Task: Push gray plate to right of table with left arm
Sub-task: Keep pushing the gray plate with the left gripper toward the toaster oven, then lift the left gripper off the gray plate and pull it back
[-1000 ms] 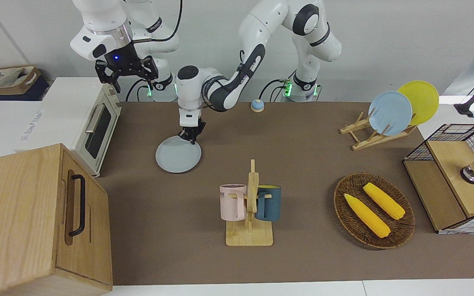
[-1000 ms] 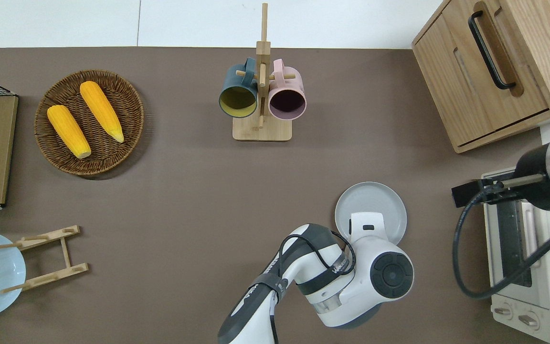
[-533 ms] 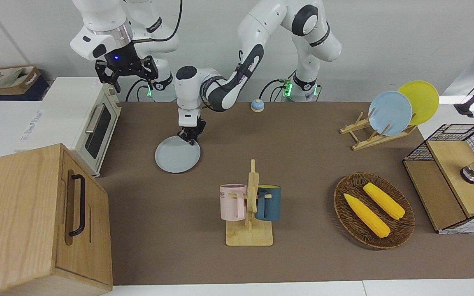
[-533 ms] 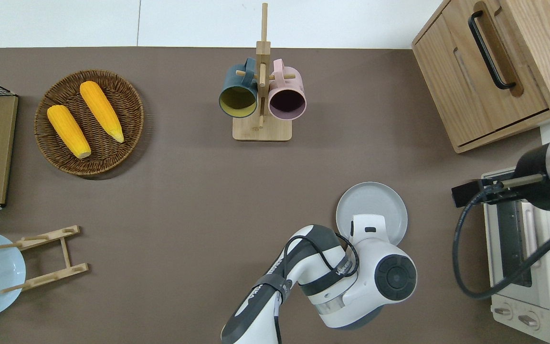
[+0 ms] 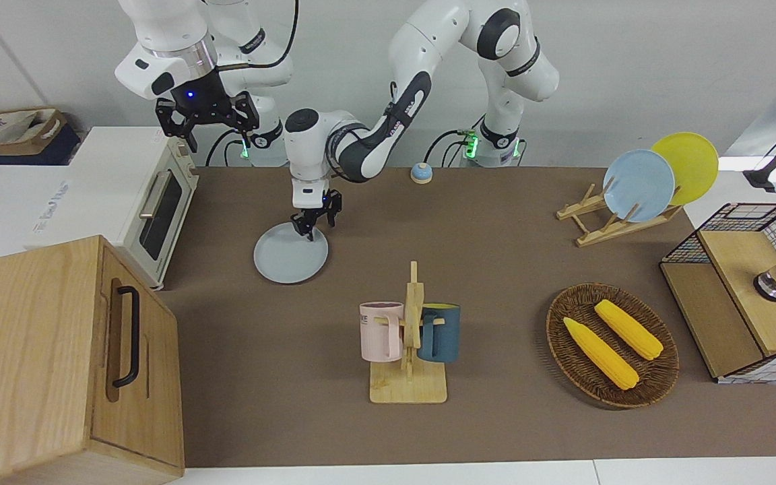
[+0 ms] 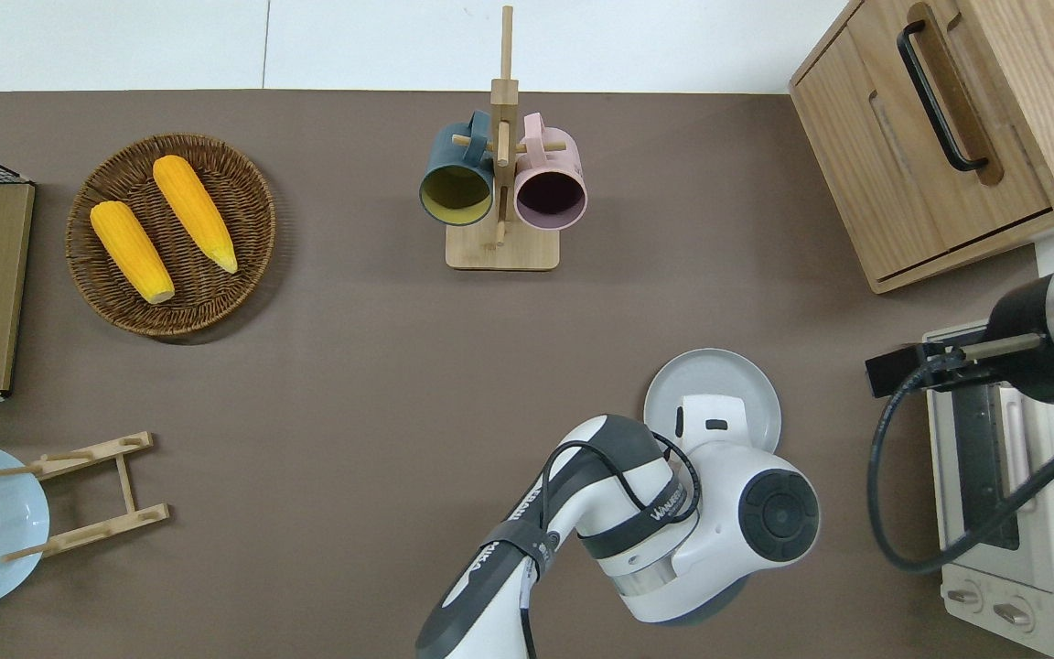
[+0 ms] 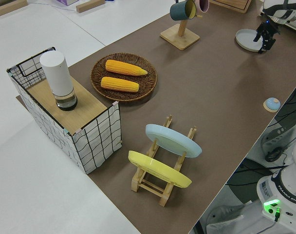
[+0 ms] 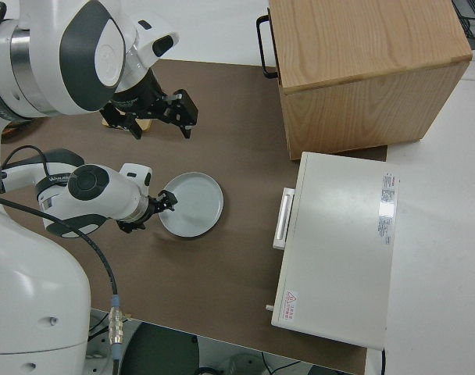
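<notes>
The gray plate (image 5: 291, 254) (image 6: 712, 383) (image 8: 195, 205) lies flat on the brown table (image 5: 496, 269), toward the right arm's end and close to the toaster oven. My left gripper (image 5: 319, 222) (image 8: 153, 212) (image 7: 264, 39) hangs just above the plate's rim on the side nearer to the robots. Its fingers are spread open with nothing between them. In the overhead view the left wrist (image 6: 719, 476) hides the gripper and the near part of the plate. The right arm is parked, and its gripper (image 5: 206, 121) is open.
A toaster oven (image 5: 159, 209) and a wooden cabinet (image 5: 58, 357) stand at the right arm's end. A mug rack (image 5: 409, 337) stands mid-table, farther from the robots. A corn basket (image 5: 611, 343), a plate rack (image 5: 630, 195) and a small bell (image 5: 420, 173) sit toward the left arm's end.
The left gripper's fingers, bunched together on the plate's near rim before, have spread apart and risen slightly. The plate has barely shifted. The right arm has not moved.
</notes>
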